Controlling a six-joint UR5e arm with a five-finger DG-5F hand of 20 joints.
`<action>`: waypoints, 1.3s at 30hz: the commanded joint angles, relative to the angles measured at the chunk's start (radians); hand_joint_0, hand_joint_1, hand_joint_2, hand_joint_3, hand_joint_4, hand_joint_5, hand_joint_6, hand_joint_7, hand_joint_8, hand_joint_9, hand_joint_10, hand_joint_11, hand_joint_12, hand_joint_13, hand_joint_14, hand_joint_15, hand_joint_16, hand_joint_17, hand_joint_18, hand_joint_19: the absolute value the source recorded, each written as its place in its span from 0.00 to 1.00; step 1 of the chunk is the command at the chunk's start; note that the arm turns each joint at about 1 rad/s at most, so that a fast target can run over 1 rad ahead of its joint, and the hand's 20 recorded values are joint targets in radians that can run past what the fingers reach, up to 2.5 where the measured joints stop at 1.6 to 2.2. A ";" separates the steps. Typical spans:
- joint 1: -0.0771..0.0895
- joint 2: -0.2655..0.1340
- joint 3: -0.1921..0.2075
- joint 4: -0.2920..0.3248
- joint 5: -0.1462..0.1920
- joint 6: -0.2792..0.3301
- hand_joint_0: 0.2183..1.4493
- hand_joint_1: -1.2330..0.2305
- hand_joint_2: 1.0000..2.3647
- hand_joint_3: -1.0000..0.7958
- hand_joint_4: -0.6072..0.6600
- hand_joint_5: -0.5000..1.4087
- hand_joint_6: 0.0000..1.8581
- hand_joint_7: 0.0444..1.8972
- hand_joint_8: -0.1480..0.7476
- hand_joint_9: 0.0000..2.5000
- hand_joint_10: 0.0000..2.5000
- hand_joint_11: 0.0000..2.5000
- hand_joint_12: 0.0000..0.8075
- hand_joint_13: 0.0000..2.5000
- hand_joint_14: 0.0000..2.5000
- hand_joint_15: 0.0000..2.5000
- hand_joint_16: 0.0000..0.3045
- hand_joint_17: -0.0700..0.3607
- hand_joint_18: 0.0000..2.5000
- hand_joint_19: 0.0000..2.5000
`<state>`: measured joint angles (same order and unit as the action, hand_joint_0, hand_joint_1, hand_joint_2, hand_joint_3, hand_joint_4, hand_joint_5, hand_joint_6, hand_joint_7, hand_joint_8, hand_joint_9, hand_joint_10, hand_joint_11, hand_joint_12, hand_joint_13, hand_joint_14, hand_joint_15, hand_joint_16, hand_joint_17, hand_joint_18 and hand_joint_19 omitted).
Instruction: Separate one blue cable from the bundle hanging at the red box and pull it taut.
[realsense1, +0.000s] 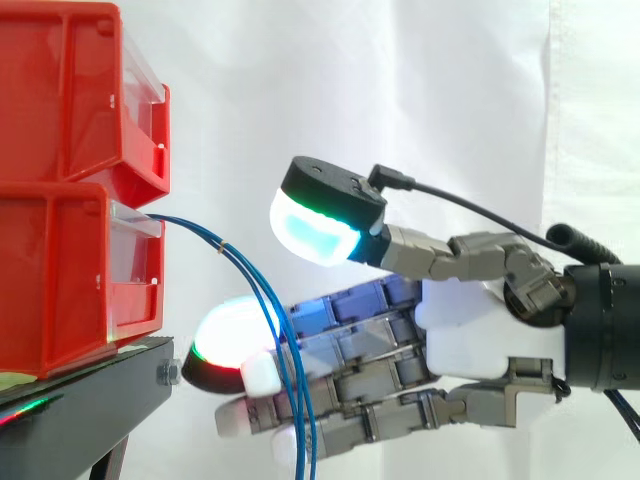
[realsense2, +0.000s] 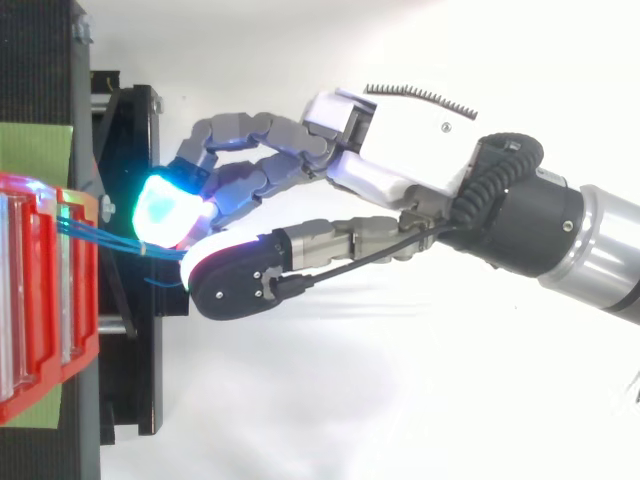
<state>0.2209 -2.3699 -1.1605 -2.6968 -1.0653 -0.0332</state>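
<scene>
The hand (realsense1: 468, 335) reached in from the right. Its fingers (realsense1: 350, 345) were stretched nearly straight toward the black stand (realsense1: 90, 400), and the thumb (realsense1: 318, 228) was lifted well above them, so the gap was wide and nothing was pinched. The blue cable bundle (realsense1: 258, 288) left the front of the lower red bin (realsense1: 60, 280), arched outward and hung down across the camera side of the fingers. In the top view it ran beneath the cyan fingertip toward the thumb pad.

The main risk, as I judged it, was closing on the whole bundle rather than 1 strand. The strands lay close together, and a small tie (realsense1: 222, 247) bound them just outside the bin, so a thick pad could easily sweep in 2 or 3 at once. A pinch on such thin, smooth cable might also slip once tension came on. Pulling hard could drag the lower bin forward on the stand, or unsettle the upper red bin (realsense1: 60, 90) stacked on it, since nothing visible clamped either one. The fingertip glowing white and red sat near the stand's edge and might knock it.

Of the 2 bins, the lower one held the cables' far ends behind its clear front panel, and what else lay inside could not be seen. The upper bin's contents were hidden as well.
</scene>
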 joint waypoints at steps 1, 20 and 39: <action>0.003 0.000 0.009 0.003 0.002 0.007 0.33 0.39 0.00 0.28 0.68 0.20 0.27 0.56 0.48 0.35 0.01 0.23 0.40 0.23 0.00 0.10 0.14 0.38 0.21 0.17; 0.026 -0.003 0.007 0.028 -0.004 0.009 0.33 0.40 0.00 0.28 0.68 0.20 0.27 0.56 0.49 0.35 0.01 0.24 0.39 0.33 0.01 0.19 0.13 0.37 0.23 0.18; 0.011 -0.002 0.007 0.026 -0.021 0.019 0.34 0.45 0.00 0.32 0.63 0.20 0.27 0.63 0.50 0.38 0.01 0.26 0.41 0.36 0.01 0.21 0.13 0.38 0.24 0.19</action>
<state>0.2336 -2.3717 -1.1529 -2.6706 -1.0818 -0.0146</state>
